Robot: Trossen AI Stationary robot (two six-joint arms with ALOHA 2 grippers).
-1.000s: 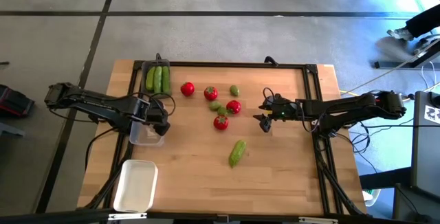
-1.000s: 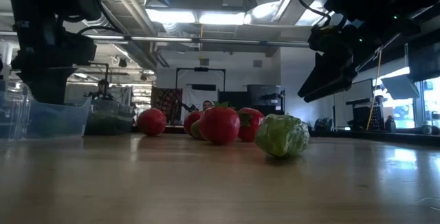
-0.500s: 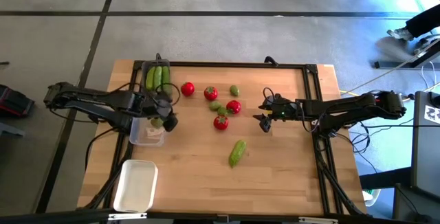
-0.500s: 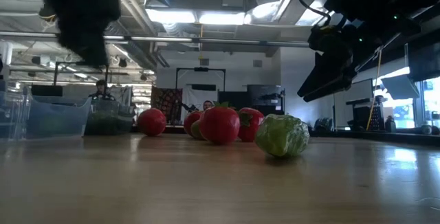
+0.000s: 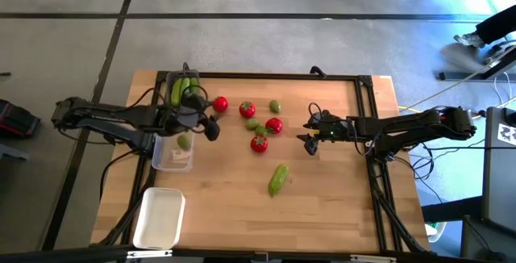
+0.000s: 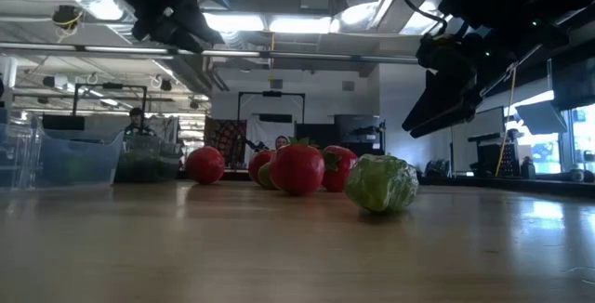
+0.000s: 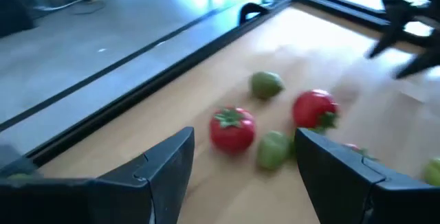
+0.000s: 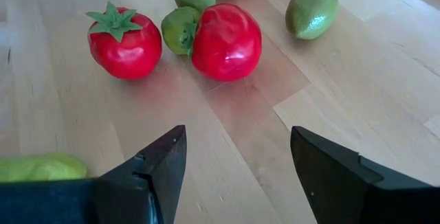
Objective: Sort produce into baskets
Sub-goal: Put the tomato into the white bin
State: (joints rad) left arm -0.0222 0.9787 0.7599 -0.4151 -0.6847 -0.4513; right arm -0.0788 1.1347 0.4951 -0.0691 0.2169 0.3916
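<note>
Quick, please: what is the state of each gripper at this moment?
Left gripper: open, holding nothing, above the table near the tomatoes.
Right gripper: open, holding nothing, waiting right of the produce.

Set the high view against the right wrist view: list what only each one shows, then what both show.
Only the high view shows the dark tray with three cucumbers, the clear tray holding one green fruit, the white tray, the leftmost tomato, and the left gripper, open near that tomato.

Only the right wrist view shows the open right gripper from close up, with the wood grain under it.

Both show two tomatoes of the middle cluster, small green fruits and the loose cucumber.
</note>
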